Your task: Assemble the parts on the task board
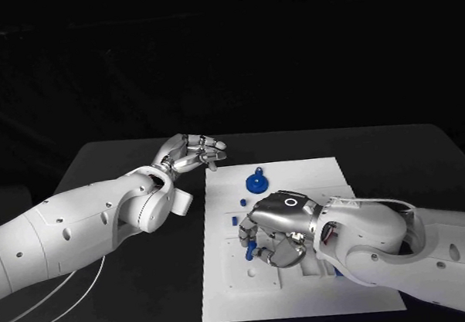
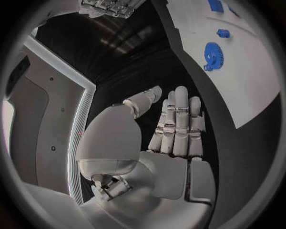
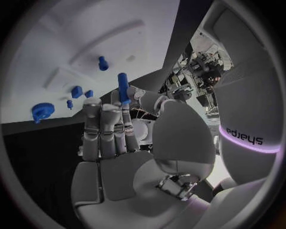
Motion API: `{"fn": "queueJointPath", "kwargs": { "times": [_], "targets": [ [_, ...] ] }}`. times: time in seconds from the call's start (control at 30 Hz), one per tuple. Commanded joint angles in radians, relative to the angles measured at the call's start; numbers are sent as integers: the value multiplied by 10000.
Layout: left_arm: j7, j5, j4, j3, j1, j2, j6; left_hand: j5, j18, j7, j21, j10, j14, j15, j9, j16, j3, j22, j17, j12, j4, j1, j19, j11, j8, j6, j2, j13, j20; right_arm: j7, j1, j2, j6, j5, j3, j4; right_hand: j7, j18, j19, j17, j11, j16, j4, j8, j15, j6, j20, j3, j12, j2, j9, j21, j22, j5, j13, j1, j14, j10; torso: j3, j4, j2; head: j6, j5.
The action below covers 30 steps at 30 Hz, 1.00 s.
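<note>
Right hand [image 3: 113, 138], blue peg [image 3: 123, 88] between fingertips.

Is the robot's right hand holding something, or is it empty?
Holding. In the right wrist view the right hand pinches a blue peg at its fingertips, over the white task board.

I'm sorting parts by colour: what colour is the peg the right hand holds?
Blue. The peg, pinched in the right hand, shows best in the right wrist view.

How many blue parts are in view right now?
7: a gear near the board's far end, three small pieces beside it, one upright peg, a part by the right forearm, and a rod held by the right hand. Others may hide beneath that hand.
</note>
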Motion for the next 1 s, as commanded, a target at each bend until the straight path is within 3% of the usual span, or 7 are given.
{"fn": "queueJointPath", "kwargs": {
  "times": [0.03,0.17,0.4,0.5,1.0],
  "targets": [
    [96,78,33,8,3,35,60,-19,-6,-22,-39,-64,69,5,-11,-51,-1,14,11,-57,-40,-68,57,17,56,-64,55,10,-375,229,-76,90,35,-168,-29,-37,26,638,98,-10,-45,55,-41,15,-178,38,-53,13,44,67,16,44,182,27,103,55,-93,303,-4,1,3,-32,70],
    [92,79,34,8,3,23,57,-20,-6,-21,-40,-65,69,5,-12,-54,-2,16,15,-57,-40,-69,57,17,57,-65,55,11,-375,182,-152,200,43,-344,-71,-93,27,638,94,-14,-44,53,-64,13,-177,35,-56,2,42,84,20,48,182,27,111,49,-93,300,4,-1,5,-70,145],
    [91,79,42,8,3,34,71,-21,-6,-21,-42,-65,70,6,-13,-58,-2,18,20,-57,-41,-70,58,17,58,-65,57,11,-375,177,-214,295,127,-375,-260,-197,26,638,91,-17,-44,52,-89,13,-177,35,-59,-6,40,99,26,52,182,28,120,43,-92,299,7,-3,5,-125,165],
    [84,79,46,8,3,19,66,-22,-6,-20,-43,-65,70,6,-14,-60,-2,18,22,-57,-41,-71,58,17,59,-65,59,11,-374,162,-243,280,155,-415,-265,-201,26,638,89,-18,-44,52,-98,13,-176,35,-60,-9,40,107,28,54,182,28,123,41,-92,298,7,-9,5,-127,117],
    [74,79,28,7,3,22,77,-24,-7,-19,-48,-69,71,7,-17,-69,-5,22,35,-58,-42,-77,58,19,61,-70,59,11,-373,176,-243,174,447,-391,-267,-167,26,638,75,-25,-44,54,-162,14,-177,38,-61,-44,38,144,44,66,182,30,150,2,-90,301,18,-11,5,-222,125]
  ]
}}
